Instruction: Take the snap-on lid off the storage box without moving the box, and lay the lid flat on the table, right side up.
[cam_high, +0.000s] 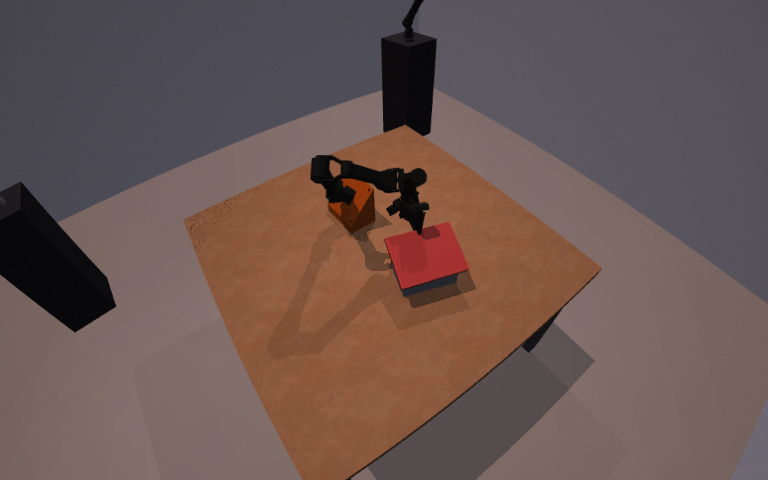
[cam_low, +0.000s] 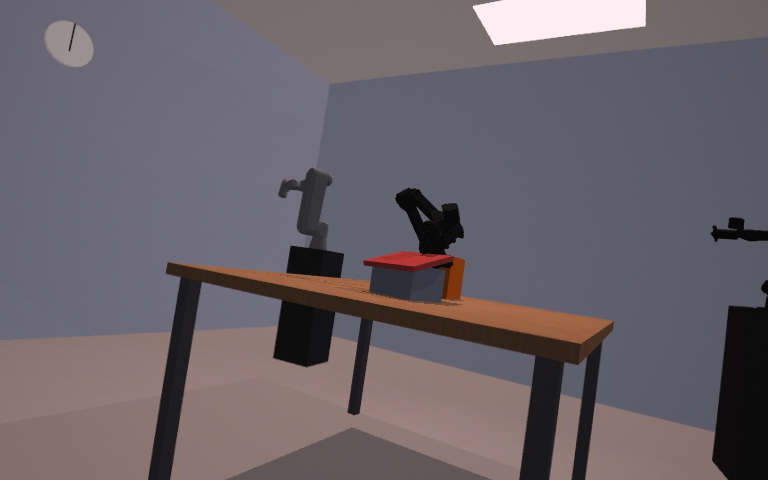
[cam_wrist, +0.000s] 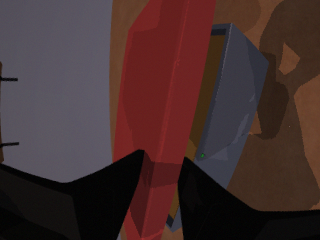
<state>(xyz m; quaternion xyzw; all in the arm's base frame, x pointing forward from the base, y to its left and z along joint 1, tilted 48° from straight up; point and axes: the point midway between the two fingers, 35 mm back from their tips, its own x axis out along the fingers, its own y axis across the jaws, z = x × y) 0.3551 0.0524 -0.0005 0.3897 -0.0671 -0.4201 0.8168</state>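
From where I stand, the red lid (cam_high: 433, 260) (cam_low: 404, 260) (cam_wrist: 150, 100) sits tipped on the grey box (cam_high: 430, 285) (cam_low: 390, 283) (cam_wrist: 237, 95), 1 side lifted so the inside shows. The box stands on the table (cam_high: 339, 396) (cam_low: 509, 325) near the arm's orange base (cam_high: 362, 209) (cam_low: 454, 277). Best to peel gently, freeing the far side without dragging the box. The gripper (cam_high: 419, 232) (cam_low: 450, 264) (cam_wrist: 162, 159) is partly closed, its 2 fingers clamping the lid's edge.

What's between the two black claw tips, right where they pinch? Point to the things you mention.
The edge of the red lid (cam_high: 436, 257) (cam_low: 404, 260) (cam_wrist: 152, 90) lies between the fingers of the gripper (cam_high: 419, 230) (cam_wrist: 162, 159); the wrist view shows it.
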